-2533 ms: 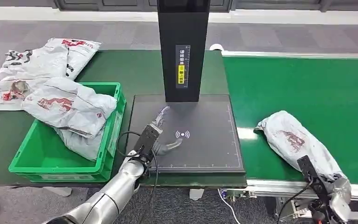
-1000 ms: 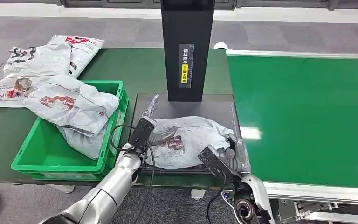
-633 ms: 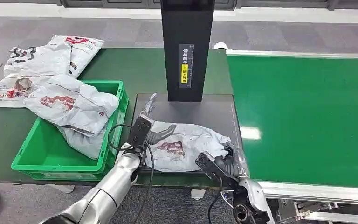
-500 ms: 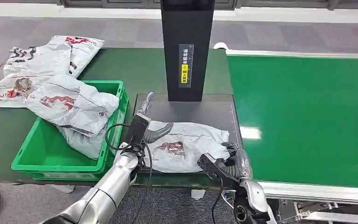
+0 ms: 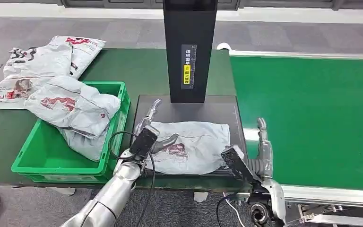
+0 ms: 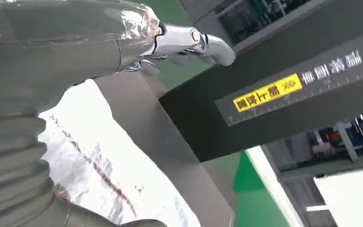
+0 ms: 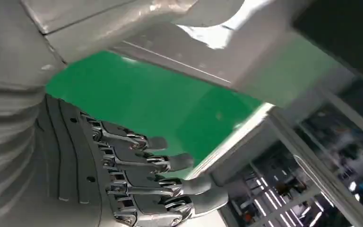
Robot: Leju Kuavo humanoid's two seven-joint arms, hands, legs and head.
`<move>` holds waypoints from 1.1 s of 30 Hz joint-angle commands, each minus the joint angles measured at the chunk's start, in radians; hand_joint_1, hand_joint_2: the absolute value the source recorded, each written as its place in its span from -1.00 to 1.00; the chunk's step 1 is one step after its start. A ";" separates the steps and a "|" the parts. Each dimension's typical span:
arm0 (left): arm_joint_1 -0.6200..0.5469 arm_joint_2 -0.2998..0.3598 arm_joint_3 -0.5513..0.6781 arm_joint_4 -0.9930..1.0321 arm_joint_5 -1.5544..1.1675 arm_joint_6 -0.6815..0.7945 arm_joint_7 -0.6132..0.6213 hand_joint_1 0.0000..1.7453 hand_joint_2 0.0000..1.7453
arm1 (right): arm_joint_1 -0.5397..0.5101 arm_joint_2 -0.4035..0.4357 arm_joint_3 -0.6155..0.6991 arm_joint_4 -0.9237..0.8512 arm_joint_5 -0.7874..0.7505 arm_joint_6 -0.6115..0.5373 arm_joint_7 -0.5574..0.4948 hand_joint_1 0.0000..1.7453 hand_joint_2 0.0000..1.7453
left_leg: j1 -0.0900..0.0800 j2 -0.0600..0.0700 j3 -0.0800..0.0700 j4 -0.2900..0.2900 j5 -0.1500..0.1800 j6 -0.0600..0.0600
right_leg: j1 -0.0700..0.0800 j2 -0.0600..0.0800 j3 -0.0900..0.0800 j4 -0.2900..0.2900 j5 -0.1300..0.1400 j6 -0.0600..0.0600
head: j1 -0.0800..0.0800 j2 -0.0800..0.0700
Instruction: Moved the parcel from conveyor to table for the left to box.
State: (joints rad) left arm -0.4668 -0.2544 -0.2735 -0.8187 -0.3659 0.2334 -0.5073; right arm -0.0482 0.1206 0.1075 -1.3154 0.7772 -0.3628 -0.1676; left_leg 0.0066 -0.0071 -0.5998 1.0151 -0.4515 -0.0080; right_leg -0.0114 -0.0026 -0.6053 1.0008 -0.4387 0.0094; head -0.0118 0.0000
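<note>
Nearest, the right hand (image 5: 263, 144) stands upright at the right edge of the dark pad (image 5: 189, 106), fingers straight and spread, holding nothing; its palm is partly hidden behind the wrist camera. The left hand (image 5: 153, 127) reaches over the pad's left side, fingers extended and apart, thumb over the parcel (image 5: 194, 146); whether the fingers touch it cannot be told. The parcel, a white bag with a red print, lies flat on the pad, its near-left corner hidden by the left wrist. To the left, a green bin (image 5: 52, 156) holds more bags (image 5: 71, 106). Behind the pad rises a black post (image 5: 189, 47), cut off above. The green conveyor (image 5: 312, 109) runs on the right.
</note>
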 commanded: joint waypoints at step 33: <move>-0.125 -0.001 -0.196 0.412 -0.603 -0.055 0.300 1.00 1.00 | -0.067 0.105 -0.264 -0.014 -0.277 0.203 -0.097 -1.00 1.00 | 0.000 0.002 0.010 -0.002 -0.001 0.001 | 0.000 0.000 0.010 -0.002 0.000 0.000 | 0.000 0.000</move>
State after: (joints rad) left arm -0.6095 -0.2697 -0.5222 -0.4753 -0.9888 0.1648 -0.1804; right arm -0.0781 0.1888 -0.0824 -1.3470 0.4952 -0.1694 -0.2689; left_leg 0.0065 -0.0080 -0.5911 1.0151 -0.4527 -0.0064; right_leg -0.0115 -0.0053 -0.5951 0.9999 -0.4389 0.0093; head -0.0118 0.0000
